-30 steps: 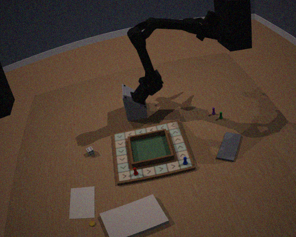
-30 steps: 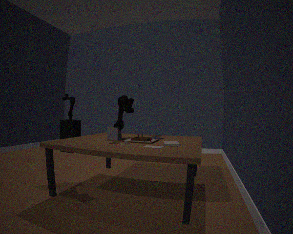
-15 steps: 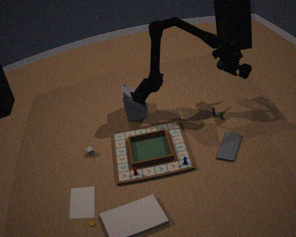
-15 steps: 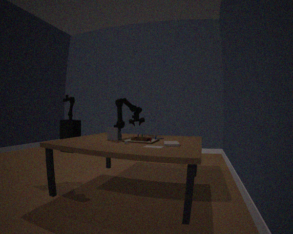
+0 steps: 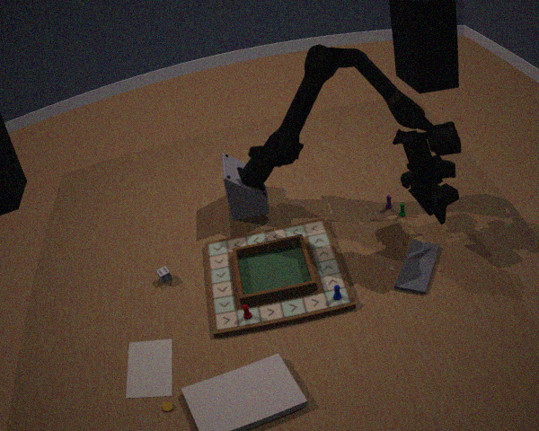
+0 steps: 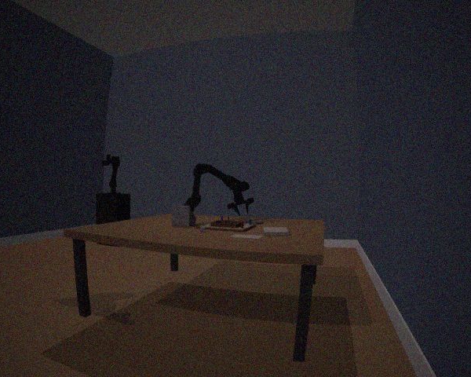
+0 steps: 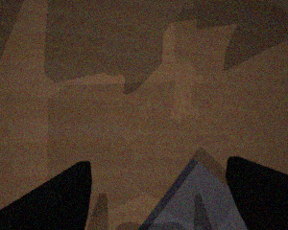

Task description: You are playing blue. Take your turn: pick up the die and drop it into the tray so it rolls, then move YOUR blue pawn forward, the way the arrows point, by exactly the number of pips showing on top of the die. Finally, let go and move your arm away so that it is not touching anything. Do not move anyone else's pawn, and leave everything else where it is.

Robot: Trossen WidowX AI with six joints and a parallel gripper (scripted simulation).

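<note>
The white die [image 5: 163, 273] [image 6: 203, 229] lies on the table left of the board; its top pips are too blurred to read. The green-floored tray [image 5: 274, 267] in the board's middle is empty. The blue pawn [image 5: 337, 293] [image 6: 250, 221] stands upright on the near right corner square. Arrows run right along the near row, then away up the right column. The red pawn [image 5: 246, 312] stands on the near row's second square from the left. My gripper [image 5: 439, 212] [image 6: 242, 214] [image 7: 160, 170] is open and empty, in the air right of the board, above the table near the grey slab.
The grey slab [image 5: 417, 268] [image 7: 182, 206] lies right of the board. A purple pawn [image 5: 388, 202] and a green pawn [image 5: 402, 210] stand on the table behind it. A white sheet [image 5: 149, 368], a thick white block [image 5: 244, 394] and a yellow disc [image 5: 167, 407] lie in front.
</note>
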